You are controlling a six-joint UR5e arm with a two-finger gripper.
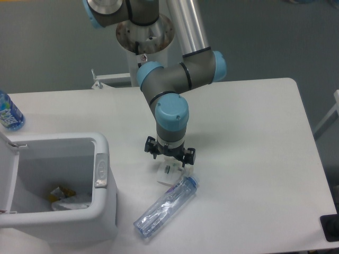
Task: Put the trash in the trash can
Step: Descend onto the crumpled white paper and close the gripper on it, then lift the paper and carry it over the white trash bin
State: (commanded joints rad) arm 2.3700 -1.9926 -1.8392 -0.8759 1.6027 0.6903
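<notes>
Gripper (170, 158) hung directly over the wrapper (168, 173), jaws spread, nothing held. Crushed bottle (165, 206) lay just beside it; trash can (104, 209) stood open to the left. Best to drop straight down, straddle the wrapper only, avoid nudging the bottle.

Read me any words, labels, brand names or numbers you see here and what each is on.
Nothing can be read.
Water bottle at the left edge: blue label, print too blurred.
Crushed bottle: faint bluish label, illegible.
Wrapper under the gripper: dark mark, too small.
Trash can: grey latch, no readable text.
</notes>
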